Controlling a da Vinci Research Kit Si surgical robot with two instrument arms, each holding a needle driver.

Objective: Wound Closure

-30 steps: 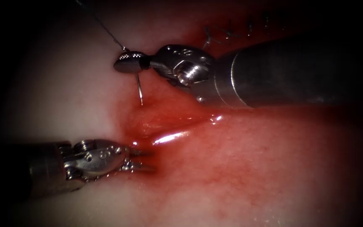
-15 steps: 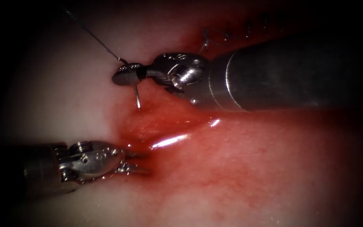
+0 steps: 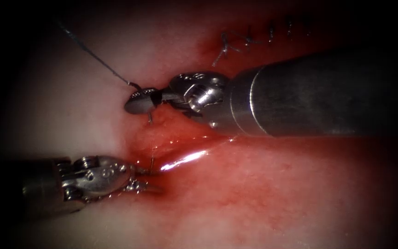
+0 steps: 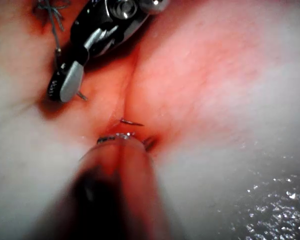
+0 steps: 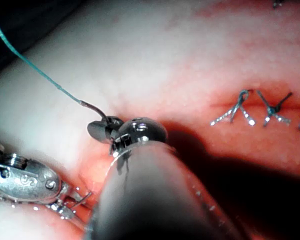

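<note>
Now my right claw (image 3: 140,102) is clamped on the needle (image 3: 150,118) near its thread end, on the far lip of the cut (image 3: 180,138). The needle's body is buried in the tissue (image 3: 70,120), and its tip (image 3: 152,161) pokes out at the near end of the cut, just beside my left claw (image 3: 147,177). That claw stands parted and holds nothing, probably waiting by the tip. The thread (image 3: 93,57) runs from the needle away to the far left. Red fluid (image 3: 185,159) shines along the cut. On the far right sit finished stitches (image 3: 236,44).
</note>
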